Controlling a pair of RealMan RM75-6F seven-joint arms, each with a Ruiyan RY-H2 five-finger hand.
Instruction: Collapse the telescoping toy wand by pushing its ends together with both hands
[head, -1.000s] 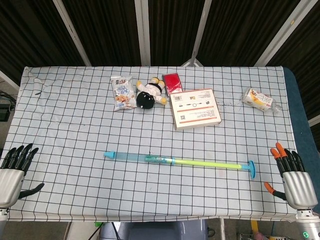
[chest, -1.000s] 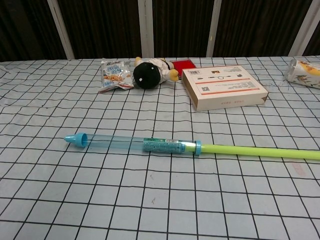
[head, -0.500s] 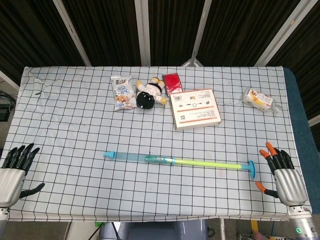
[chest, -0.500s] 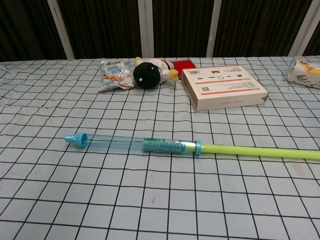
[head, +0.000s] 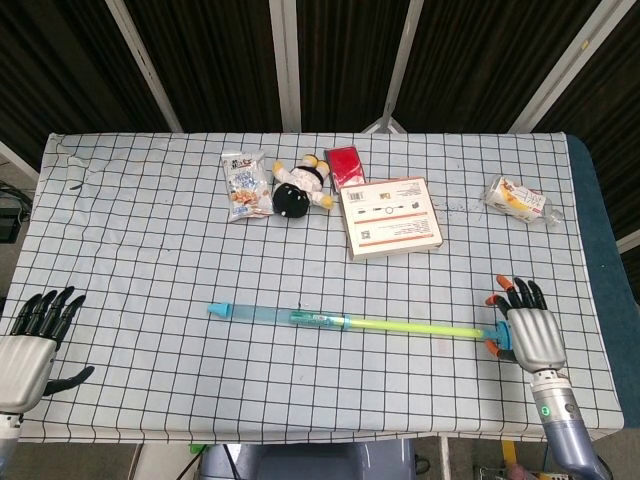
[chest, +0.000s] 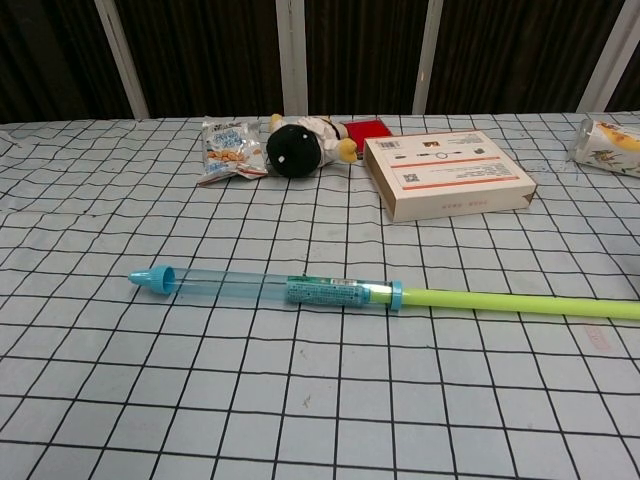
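So the long telescoping toy wand (head: 350, 321) is lying flat on the black-gridded white tablecloth (head: 140, 240), fully stretched out. It's got a clear blue plastic tube on one half with a little blue cap at the far tip, then a thin yellow-green rod coming out of a blue collar, and the rod ends in a blue disc. In the chest view the wand (chest: 300, 291) runs across the middle and the rod goes right off the edge of the picture, so that end isn't visible there.

The right hand (head: 526, 330), silver with orange fingertips, is right at the disc end of the wand. Fingers are spread and pointing away from the robot, and the disc shows beside the palm, between thumb and forefinger, so it looks like it's touching, but I honestly can't tell if it's pressing on it or just up against it. Not wrapped around anything as far as I can see.

The left hand (head: 30, 345), silver with black fingers, is well apart from the wand's capped tip, off by the table corner, fingers fanned out, holding nothing.

Beyond the wand, on the side away from the robot: a flat tan cardboard box (head: 390, 217) with a printed label, a small black-and-white plush toy (head: 297, 189), a white snack packet (head: 243, 186) just beside the plush, a red card-like thing (head: 346, 164) behind the box, and a crinkly clear-wrapped snack bag (head: 517, 200) further out past the wand's disc end.
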